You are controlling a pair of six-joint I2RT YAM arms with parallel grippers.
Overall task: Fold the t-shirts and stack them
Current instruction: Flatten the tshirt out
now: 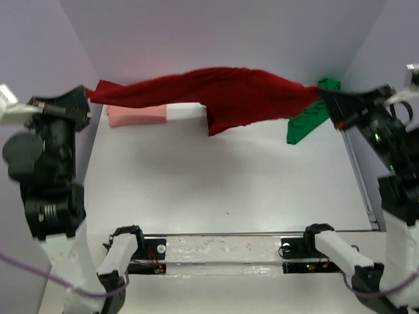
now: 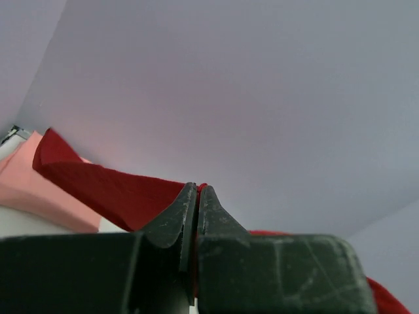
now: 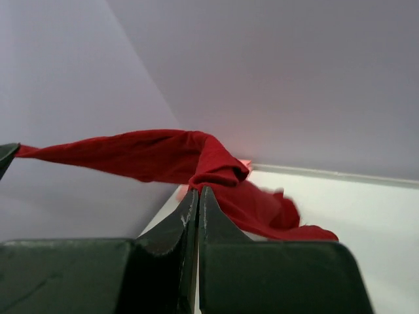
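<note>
The dark red t-shirt [image 1: 222, 91] hangs stretched in the air across the back of the table, with a loose part drooping in the middle. My left gripper [image 1: 87, 93] is shut on its left end [image 2: 118, 190], and my right gripper [image 1: 322, 93] is shut on its right end [image 3: 216, 167]. Folded flat at the back left, under the red cloth, lies the salmon pink t-shirt [image 1: 136, 115], which the left wrist view shows too [image 2: 33, 186]. The bright green t-shirt [image 1: 308, 121] is crumpled at the back right, partly behind the red one.
The white table [image 1: 222, 190] is walled in by pale lilac panels at the back and both sides. A metal rail [image 1: 229, 234] with the arm bases runs along the near edge.
</note>
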